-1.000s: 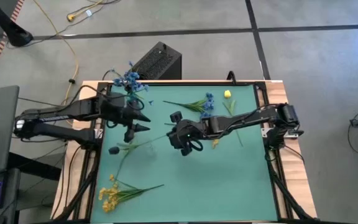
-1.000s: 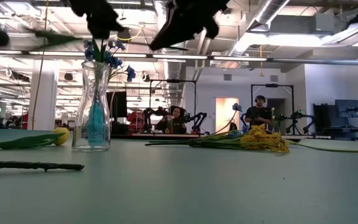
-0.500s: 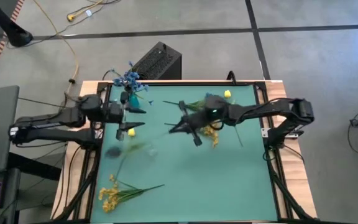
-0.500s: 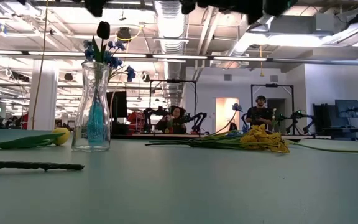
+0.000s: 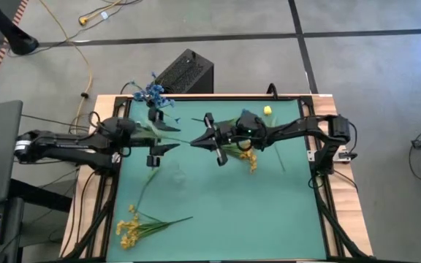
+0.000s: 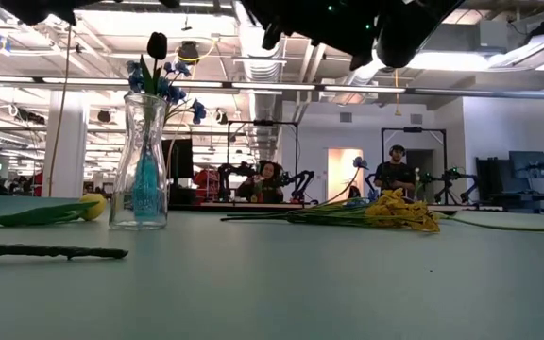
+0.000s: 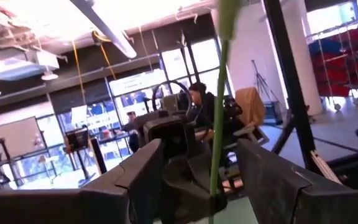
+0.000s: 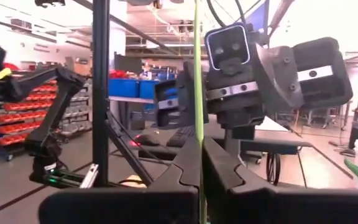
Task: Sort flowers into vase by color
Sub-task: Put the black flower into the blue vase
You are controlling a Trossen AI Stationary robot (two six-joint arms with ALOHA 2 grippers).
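My right gripper [image 5: 197, 141] is shut on a thin green flower stem [image 5: 168, 134] above the middle of the table. The stem reaches left to my left gripper [image 5: 164, 137], which faces it. In the left wrist view the left gripper [image 7: 199, 149] is open, with the stem [image 7: 218, 112] between its fingers and touching neither. The stem's blossom cannot be made out. The glass vase [image 6: 146, 161] with blue flowers stands at the far left [image 5: 152, 95]. A yellow bud [image 5: 267, 110] and a blue spray [image 5: 243, 117] lie at the far right. My right gripper pinches the green stem [image 8: 198, 146] between its two fingers, coming about level from the table's right. The stem runs out past the fingertips toward the table's left. It is lifted clear of the table.
A yellow spray [image 5: 130, 226] lies at the near left, its long stalk reaching up toward the middle. Another yellow spray [image 5: 251, 157] lies under the right arm. A black box [image 5: 185, 71] stands beyond the far edge. The mat's near right is bare.
My right gripper has risen and tipped up from pointing down to about level, carrying the stem up off the mat. My left gripper has also tipped up, and now faces the right one with the stem between its fingers.
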